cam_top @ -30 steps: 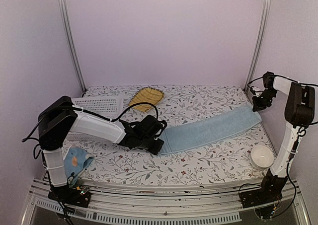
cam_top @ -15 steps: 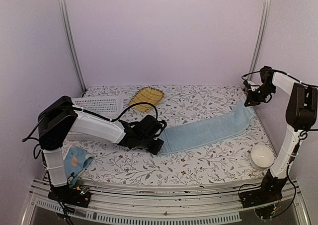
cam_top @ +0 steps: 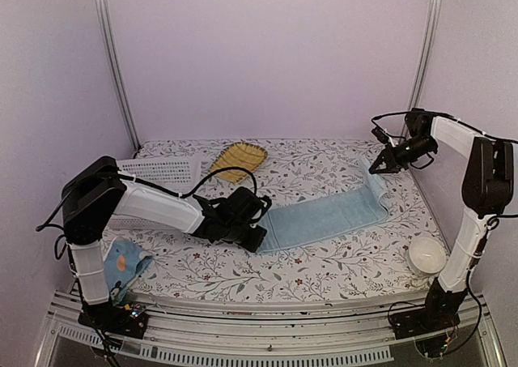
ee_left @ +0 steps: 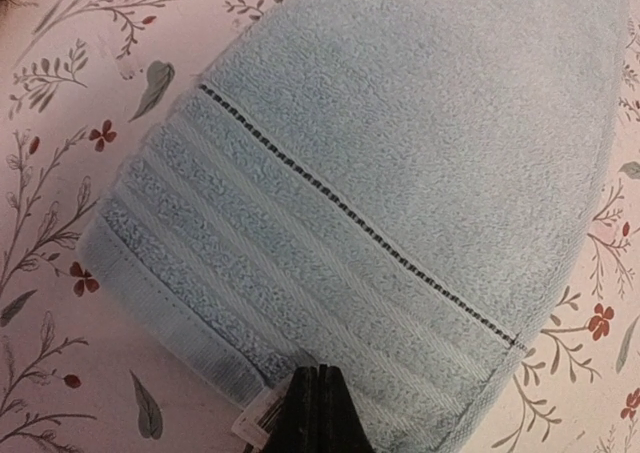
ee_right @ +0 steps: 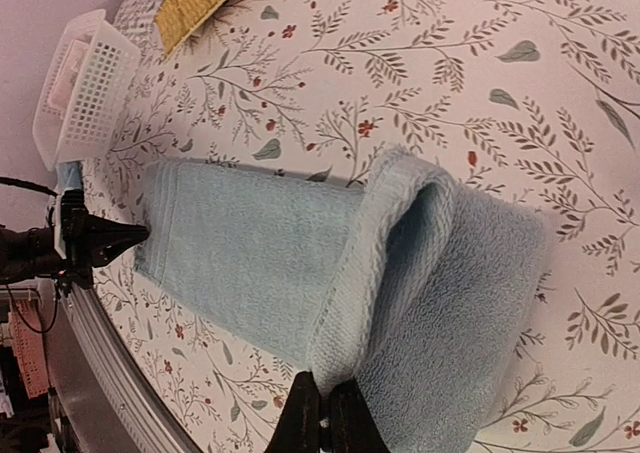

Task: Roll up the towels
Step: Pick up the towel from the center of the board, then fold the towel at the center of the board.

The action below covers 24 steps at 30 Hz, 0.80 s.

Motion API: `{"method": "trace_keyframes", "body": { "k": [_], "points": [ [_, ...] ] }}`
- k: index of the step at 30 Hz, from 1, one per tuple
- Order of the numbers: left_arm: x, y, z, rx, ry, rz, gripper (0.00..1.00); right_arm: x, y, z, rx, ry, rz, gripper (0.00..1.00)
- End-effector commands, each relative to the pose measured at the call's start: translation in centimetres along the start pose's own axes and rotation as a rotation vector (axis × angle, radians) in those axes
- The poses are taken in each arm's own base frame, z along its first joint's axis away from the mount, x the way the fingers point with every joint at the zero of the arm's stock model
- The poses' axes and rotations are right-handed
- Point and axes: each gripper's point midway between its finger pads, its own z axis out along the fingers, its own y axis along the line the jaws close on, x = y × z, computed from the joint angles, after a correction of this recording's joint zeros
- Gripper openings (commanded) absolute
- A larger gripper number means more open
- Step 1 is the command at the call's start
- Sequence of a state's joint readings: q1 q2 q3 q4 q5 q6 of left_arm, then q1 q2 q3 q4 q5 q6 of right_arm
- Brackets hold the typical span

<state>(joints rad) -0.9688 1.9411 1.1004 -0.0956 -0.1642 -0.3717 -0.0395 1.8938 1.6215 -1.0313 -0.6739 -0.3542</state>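
Pinched at both ends: plain blue towel (cam_top: 324,219)
Left gripper (ee_left: 318,385) clamps its 9 o'clock end; right gripper (ee_right: 322,385) holds the 3 o'clock end raised, curled over.

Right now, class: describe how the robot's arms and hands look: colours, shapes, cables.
The left arm and right arm have smooth white links and bulky black joints, with thin black cables looping alongside. The left hand and right hand are black, each with two slim fingers.
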Motion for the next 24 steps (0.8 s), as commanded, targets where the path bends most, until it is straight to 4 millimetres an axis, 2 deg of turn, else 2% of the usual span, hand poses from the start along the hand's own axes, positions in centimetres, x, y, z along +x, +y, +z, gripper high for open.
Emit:
{"method": "trace_keyframes", "body": {
  "k": [1, 5, 11, 15, 21, 24],
  "points": [
    [0.4, 0.5, 0.3, -0.001, 0.012, -0.024, 0.0, -0.3, 4.9, 0.1, -0.174, -0.027, -0.042, 0.02],
    [0.5, 0.6, 0.3, 0.002, 0.017, -0.034, 0.0, 0.1, 7.0, 1.6, -0.258, -0.009, -0.056, 0.02],
    [0.4, 0.6, 0.2, 0.003, 0.015, -0.049, 0.0, 0.6, 8.9, 4.3, -0.326, 0.016, -0.077, 0.02],
    [0.5, 0.7, 0.2, 0.007, 0.017, -0.06, 0.0, 0.5, 10.4, 5.5, -0.373, -0.027, -0.094, 0.02],
    [0.6, 1.0, 0.0, 0.019, 0.011, -0.091, 0.0, 1.9, 14.3, 8.7, -0.456, 0.032, -0.107, 0.02],
    [0.6, 1.1, -0.3, 0.03, 0.0, -0.113, 0.0, 2.4, 15.6, 10.1, -0.487, 0.062, -0.108, 0.02]
  ]
}}
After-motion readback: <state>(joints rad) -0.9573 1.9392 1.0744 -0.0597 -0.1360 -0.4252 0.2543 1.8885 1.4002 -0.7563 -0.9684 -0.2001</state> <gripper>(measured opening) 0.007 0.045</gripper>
